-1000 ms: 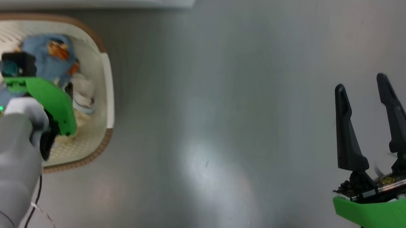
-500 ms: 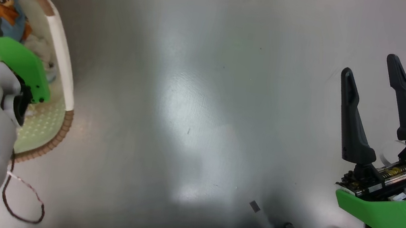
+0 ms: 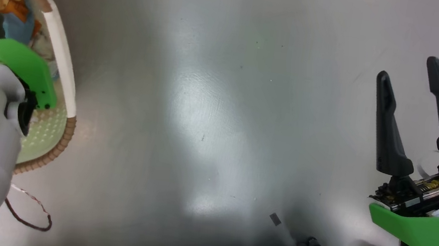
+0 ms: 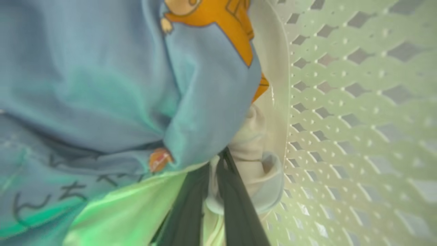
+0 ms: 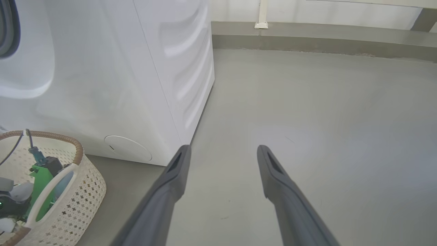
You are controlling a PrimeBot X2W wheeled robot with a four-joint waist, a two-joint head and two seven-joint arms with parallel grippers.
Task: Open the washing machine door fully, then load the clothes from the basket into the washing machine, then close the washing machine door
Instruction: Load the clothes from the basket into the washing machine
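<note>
inside the basket (image 4: 341, 102), the left fingers (image 4: 239, 212) pinch the clothes (image 4: 102, 85).

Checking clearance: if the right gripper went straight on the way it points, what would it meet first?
Probably the bare grey floor. The washing machine stands to the side of the line of the right gripper; depth is unclear.

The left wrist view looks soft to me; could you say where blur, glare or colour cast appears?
Left wrist view: the clothes and basket wall are blurred, with a green cast at lower left. Head view: pale glare on the floor. Right wrist view: sharp, evenly lit.
</note>
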